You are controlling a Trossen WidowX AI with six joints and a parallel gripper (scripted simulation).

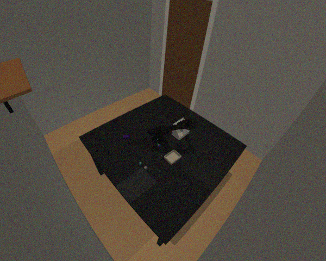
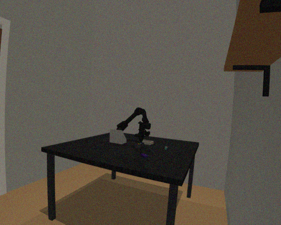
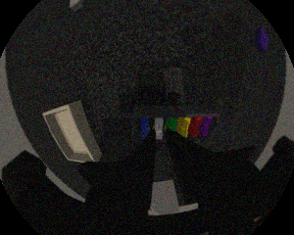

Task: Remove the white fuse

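The fuse block holds a row of coloured fuses on the black table. The white fuse stands second from the left, between a blue one and a green one. My gripper hangs just above the block, in line with the white fuse. Its fingers stand close together with nothing between them. The beige tray lies empty beside the block, to the left in the wrist view.
The arm's light grey base box stands behind the block. A purple piece, a teal piece and a small grey piece lie on the table. A dark mat lies near the front.
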